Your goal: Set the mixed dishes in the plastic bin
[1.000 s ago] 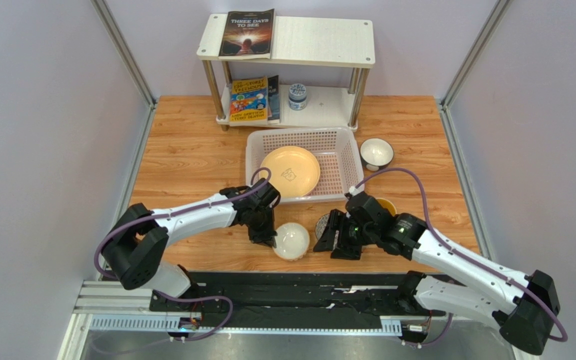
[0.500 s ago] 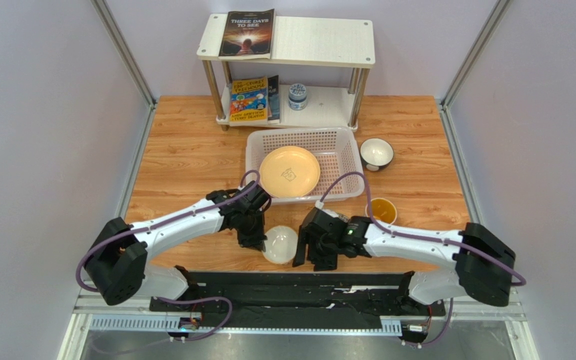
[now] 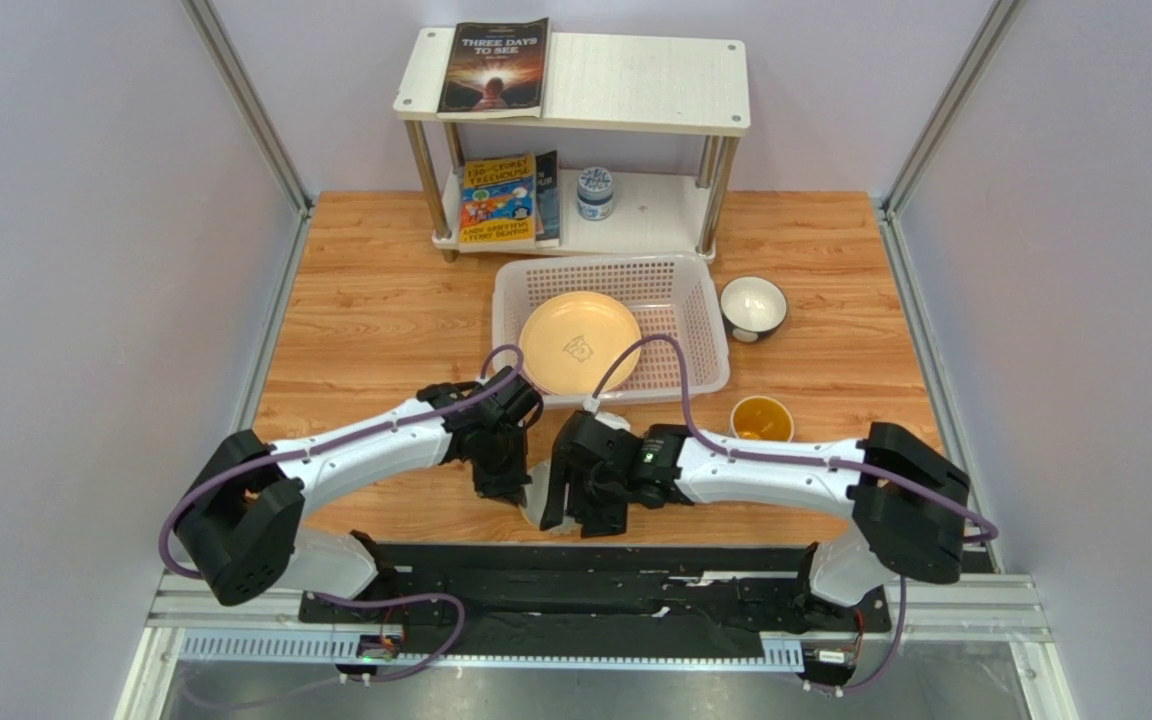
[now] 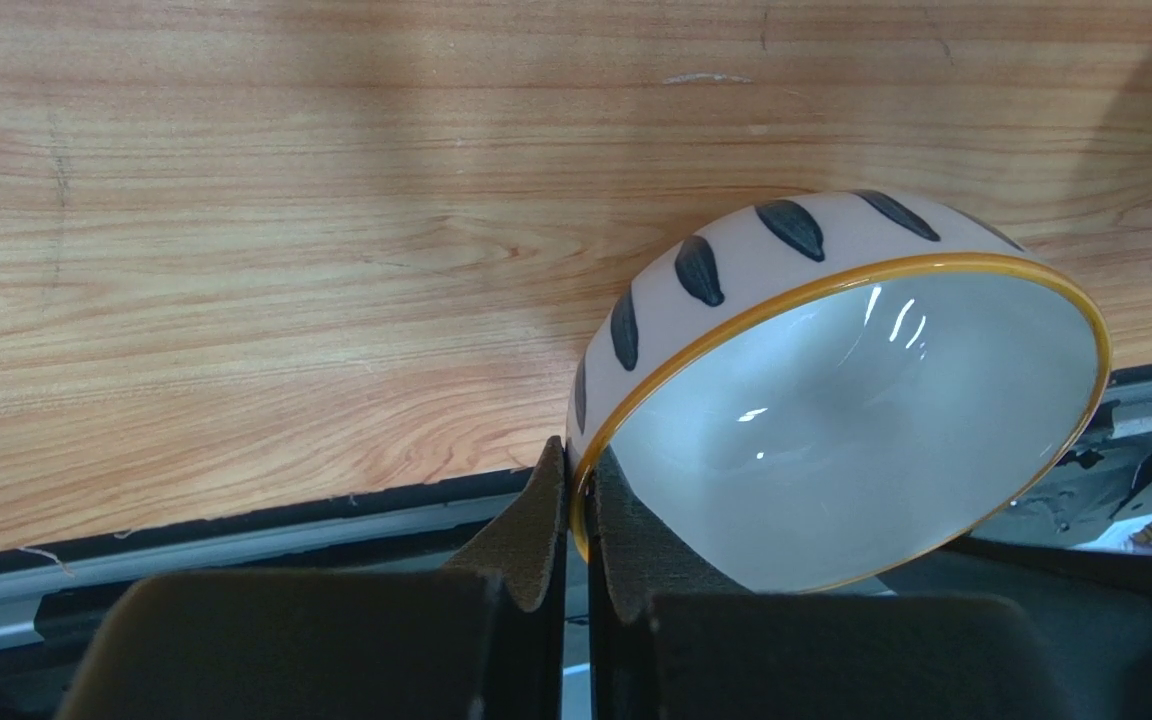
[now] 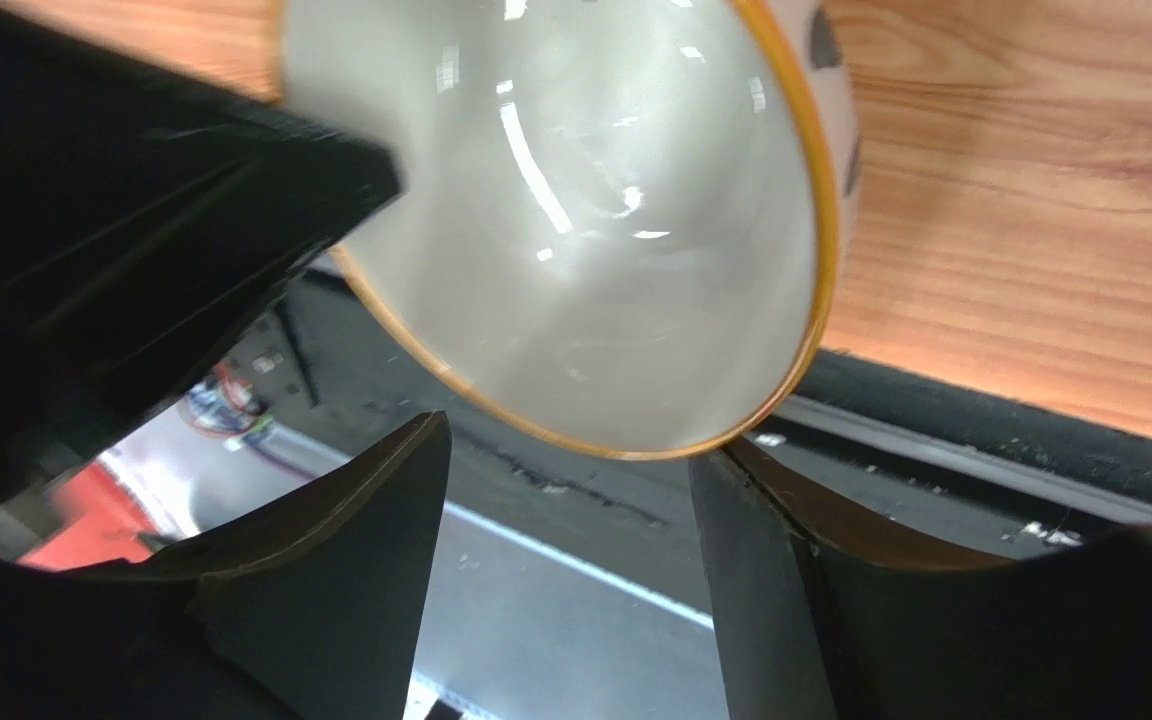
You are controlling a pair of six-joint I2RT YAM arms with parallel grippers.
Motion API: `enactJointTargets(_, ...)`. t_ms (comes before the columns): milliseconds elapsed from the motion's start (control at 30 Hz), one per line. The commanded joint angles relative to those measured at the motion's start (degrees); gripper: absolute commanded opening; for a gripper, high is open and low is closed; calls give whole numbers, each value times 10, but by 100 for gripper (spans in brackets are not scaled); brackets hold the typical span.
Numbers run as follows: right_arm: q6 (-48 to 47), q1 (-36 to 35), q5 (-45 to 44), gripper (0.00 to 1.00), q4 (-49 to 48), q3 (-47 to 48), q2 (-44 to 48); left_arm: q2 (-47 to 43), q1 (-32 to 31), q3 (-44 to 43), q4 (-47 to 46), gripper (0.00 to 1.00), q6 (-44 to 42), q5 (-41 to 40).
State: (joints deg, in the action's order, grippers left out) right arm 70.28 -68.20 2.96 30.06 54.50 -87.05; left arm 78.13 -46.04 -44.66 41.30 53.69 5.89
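Left fingers (image 4: 534,518) pinch white bowl (image 4: 838,420) rim; right fingers (image 5: 364,525) spread, bowl at tips.

- The top view looked steeply down from above and behind the arm bases at 6 o'clock, toward the shelf (image 3: 575,135) at 12.
- The left wrist view sat very close, facing the table's (image 4: 312,225) near edge.
- The right wrist view, equally close, shared the inside of the yellow-rimmed bowl (image 4: 838,420) (image 5: 582,225) and that edge.

Bright even light, glare inside bowl (image 5: 582,225), blurred near jaws
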Motion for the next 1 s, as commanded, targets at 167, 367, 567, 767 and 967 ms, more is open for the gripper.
enactJointTargets(167, 21, 4, -26, 63, 25, 4, -22, -25, -1, 6, 55, 0, -7, 11)
enactJointTargets(367, 21, 20, -46, 62, 23, -19, -8, -24, -1, 8, 54, 0, -8, 21)
enactJointTargets(567, 13, 18, -46, 20, 32, 9, -45, -45, -1, 11, 64, 0, -10, 25)
enactJointTargets(767, -22, 1, -45, 0, 58, 37, -44, -68, -1, 5, 102, 12, -15, -9)
enactJointTargets(967, -74, -25, -88, 0, 170, 95, 21, -159, 55, 11, 170, 50, -3, -53)
